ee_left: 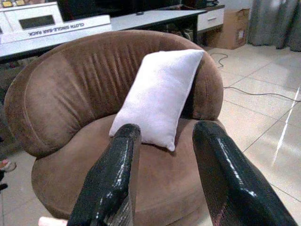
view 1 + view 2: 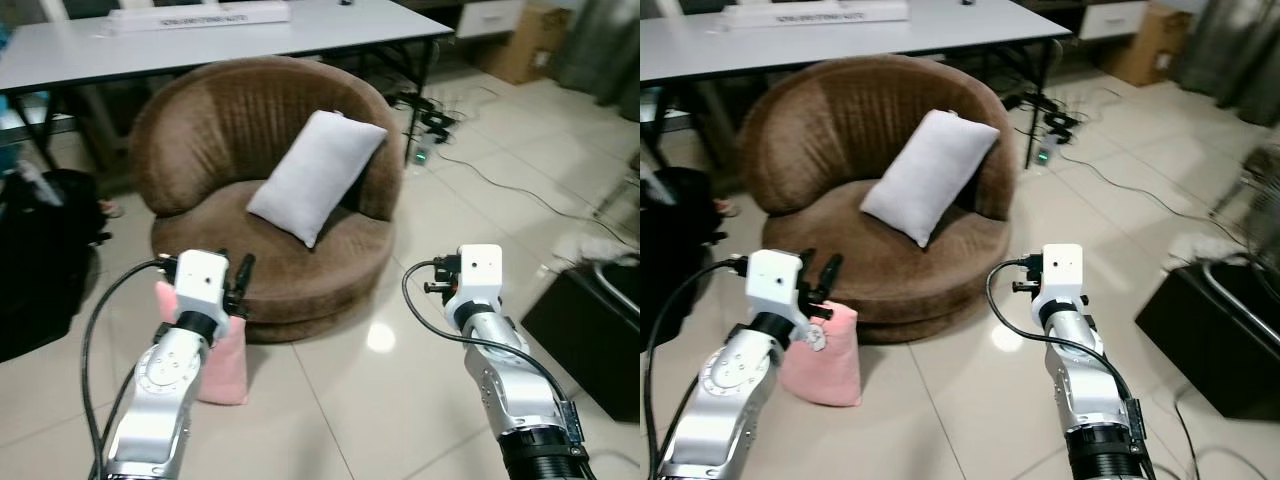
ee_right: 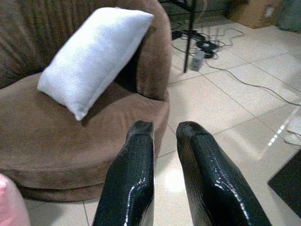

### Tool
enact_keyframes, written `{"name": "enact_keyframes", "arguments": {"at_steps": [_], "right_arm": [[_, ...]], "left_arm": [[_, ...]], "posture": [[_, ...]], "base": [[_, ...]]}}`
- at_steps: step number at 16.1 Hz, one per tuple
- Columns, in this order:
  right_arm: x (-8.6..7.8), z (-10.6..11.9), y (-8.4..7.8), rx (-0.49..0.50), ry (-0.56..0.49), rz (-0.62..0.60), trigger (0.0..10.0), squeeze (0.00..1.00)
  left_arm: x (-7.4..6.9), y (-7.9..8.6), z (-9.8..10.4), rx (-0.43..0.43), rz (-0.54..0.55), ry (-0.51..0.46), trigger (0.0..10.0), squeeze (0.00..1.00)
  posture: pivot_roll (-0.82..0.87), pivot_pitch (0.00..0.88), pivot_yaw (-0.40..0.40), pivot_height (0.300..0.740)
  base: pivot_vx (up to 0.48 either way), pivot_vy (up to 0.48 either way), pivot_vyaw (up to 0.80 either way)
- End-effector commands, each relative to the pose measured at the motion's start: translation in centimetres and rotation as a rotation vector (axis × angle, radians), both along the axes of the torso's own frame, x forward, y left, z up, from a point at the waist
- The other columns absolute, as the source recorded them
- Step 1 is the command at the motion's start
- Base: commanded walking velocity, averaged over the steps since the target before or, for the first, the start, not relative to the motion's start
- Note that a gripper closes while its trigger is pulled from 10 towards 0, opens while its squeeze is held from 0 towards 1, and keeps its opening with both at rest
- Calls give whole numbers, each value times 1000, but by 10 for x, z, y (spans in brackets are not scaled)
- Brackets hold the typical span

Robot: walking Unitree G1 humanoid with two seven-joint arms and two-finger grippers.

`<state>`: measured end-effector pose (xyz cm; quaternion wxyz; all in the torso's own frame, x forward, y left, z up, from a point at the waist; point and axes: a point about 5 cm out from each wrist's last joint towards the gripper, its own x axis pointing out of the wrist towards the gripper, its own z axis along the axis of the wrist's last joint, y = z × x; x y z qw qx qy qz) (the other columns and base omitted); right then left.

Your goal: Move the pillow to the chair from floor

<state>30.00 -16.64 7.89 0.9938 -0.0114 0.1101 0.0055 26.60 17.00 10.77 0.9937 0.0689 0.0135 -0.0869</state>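
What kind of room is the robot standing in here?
Probably a living room that doubles as a workspace: a round brown armchair holding a white pillow, a long white table behind it, cables across the tiled floor.

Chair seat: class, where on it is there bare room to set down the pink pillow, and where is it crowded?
Bare: the front and robot's-left part of the brown chair seat, between the white pillow and the front edge. Crowded: the back right, where the white pillow leans on the backrest. The pink pillow stands on the floor by the left gripper.
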Motion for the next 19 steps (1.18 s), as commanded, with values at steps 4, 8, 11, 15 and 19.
{"name": "enact_keyframes", "arguments": {"at_steps": [4,8,11,15,19], "right_arm": [[2,3,-4,13,-18,-13,10000,0],[2,3,-8,21,-18,-26,10000,0],[2,4,-10,21,-21,-28,10000,0],[4,5,-10,22,-24,-31,10000,0],[6,5,-7,27,-28,-21,10000,0]], "left_arm": [[3,0,5,-8,-2,-27,10000,0],[2,3,4,-6,4,-26,10000,0],[2,5,4,-6,10,-26,10000,0],[4,8,5,-3,17,-28,10000,0],[5,9,6,3,16,-32,10000,0]], "posture": [[40,0,28,740],[38,0,27,740],[34,0,26,740],[38,0,28,740],[45,0,25,740]], "base": [[0,345,-570],[0,348,-569],[0,346,-563],[0,348,-556],[0,352,-514]]}}
